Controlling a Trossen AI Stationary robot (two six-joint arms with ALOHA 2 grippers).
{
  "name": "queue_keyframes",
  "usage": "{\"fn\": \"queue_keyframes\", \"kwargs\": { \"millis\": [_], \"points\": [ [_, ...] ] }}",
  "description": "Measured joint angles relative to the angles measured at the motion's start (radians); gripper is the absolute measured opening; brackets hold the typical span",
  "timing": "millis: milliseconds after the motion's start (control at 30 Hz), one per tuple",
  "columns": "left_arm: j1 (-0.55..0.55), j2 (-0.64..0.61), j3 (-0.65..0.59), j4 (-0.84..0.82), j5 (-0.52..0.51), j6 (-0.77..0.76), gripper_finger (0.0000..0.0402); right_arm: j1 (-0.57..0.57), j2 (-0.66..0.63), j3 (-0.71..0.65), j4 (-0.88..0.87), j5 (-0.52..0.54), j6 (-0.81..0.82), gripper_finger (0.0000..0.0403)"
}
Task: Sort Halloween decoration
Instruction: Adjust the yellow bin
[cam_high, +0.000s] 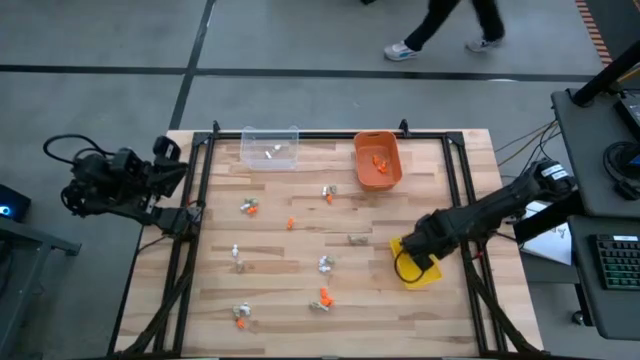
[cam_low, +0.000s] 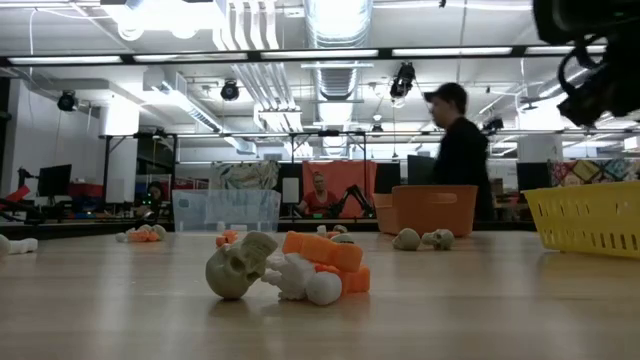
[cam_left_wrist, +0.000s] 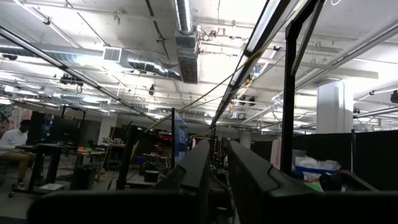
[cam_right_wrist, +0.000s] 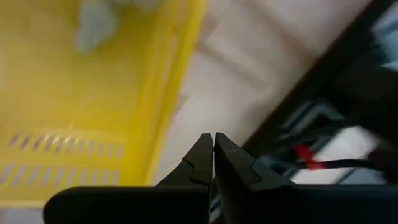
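The wooden worktop (cam_high: 330, 290) is bounded by a dark frame along its edges. The orange bin (cam_high: 378, 160) is set at the far edge, right of centre; a few orange trinkets are seen inside it. The clear bin (cam_high: 270, 147) is placed at the far edge, left of the orange one, with a small pale piece inside. The yellow bin (cam_high: 417, 268) sits near the right edge, partly covered by the right arm; a pale, blurred piece is seen in it from the right wrist view.

The right gripper (cam_right_wrist: 213, 144) is held over the yellow bin's rim, jaws clenched together with nothing between them. The left gripper (cam_left_wrist: 214, 165) is parked off the worktop's left edge, aimed into the room; jaws nearly closed, nothing grasped.

The Halloween decoration (cam_high: 322, 297) is scattered loose over the middle and near part of the worktop in small clusters of orange and pale pieces, well apart from one another. Bare wood is left along the near right corner and between the clusters.
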Motion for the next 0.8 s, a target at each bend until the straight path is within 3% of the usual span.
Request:
{"fn": "queue_keyframes", "kwargs": {
  "millis": [233, 433, 567, 800],
  "points": [
    [0.0, 0.0, -0.031, 0.044, 0.0, 0.0, 0.004, 0.109, 0.006, -0.034, 0.319, -0.049, 0.092, 0.0009],
    [0.0, 0.008, -0.05, 0.052, 0.0, -0.034, 0.004, 0.132, 0.006, -0.023, 0.218, -0.047, 0.153, 0.0009],
    [0.0, 0.035, -0.063, 0.064, 0.0, -0.053, 0.004, 0.126, 0.005, -0.018, 0.135, 0.061, 0.129, 0.0009],
    [0.0, 0.1, -0.068, 0.106, 0.002, -0.071, 0.004, 0.076, 0.005, -0.025, 0.191, 0.214, 0.031, 0.0009]
  ]
}}
